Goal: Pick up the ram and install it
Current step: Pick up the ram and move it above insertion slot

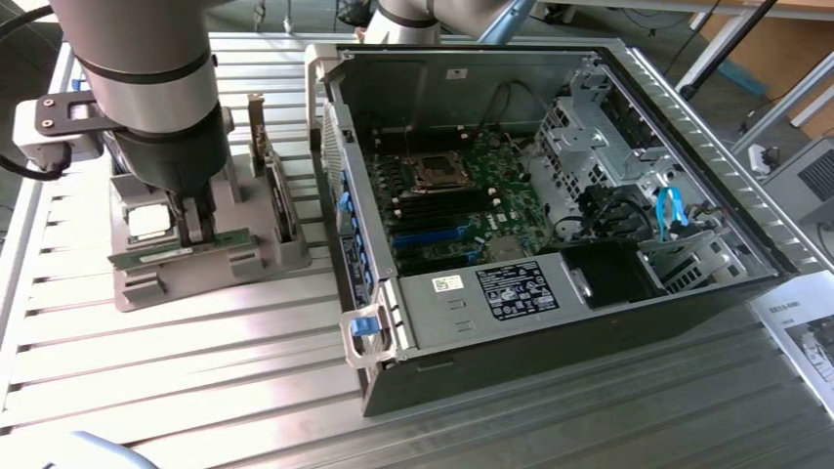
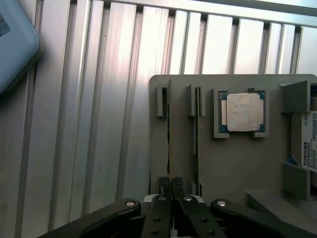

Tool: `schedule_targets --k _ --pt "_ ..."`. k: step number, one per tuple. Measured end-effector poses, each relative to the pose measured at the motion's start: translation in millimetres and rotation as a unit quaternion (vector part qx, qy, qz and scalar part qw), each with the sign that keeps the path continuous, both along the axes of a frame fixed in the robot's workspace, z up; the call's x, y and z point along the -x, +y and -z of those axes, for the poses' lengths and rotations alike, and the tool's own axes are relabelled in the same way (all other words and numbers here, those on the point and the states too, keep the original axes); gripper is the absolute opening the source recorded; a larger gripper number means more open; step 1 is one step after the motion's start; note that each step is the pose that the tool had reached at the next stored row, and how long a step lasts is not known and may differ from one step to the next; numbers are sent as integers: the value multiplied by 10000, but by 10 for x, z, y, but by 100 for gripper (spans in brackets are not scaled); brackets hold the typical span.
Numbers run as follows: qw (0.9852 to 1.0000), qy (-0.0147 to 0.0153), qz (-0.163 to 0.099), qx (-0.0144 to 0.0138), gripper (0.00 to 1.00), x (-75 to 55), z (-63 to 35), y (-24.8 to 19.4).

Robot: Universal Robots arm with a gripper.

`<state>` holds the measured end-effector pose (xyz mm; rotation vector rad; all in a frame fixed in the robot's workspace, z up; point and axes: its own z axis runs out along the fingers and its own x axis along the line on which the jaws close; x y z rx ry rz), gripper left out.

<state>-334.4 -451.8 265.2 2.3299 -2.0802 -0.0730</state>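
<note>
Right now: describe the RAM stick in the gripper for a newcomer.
Beside the open PC case sits a grey holder. Two green sticks stand on edge in it; the gripper pinches the RAM stick farther from the silver processor, not its twin.

Wrist view: near end of ram was hidden between the gripper fingers, whose bases ran off the frame edge. Hard drive was cut off, label partly legible. Blue-grey object was cropped, identity unclear. Exterior view: arm covered much of the grey holder. Power-supply label print was too small to read. Paper sheet was cropped.
</note>
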Motion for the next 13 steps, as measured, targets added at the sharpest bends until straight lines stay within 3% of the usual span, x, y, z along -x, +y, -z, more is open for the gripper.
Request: schedule_targets --k 13 --pt "10000 0 0 0 12 0 -324 1"
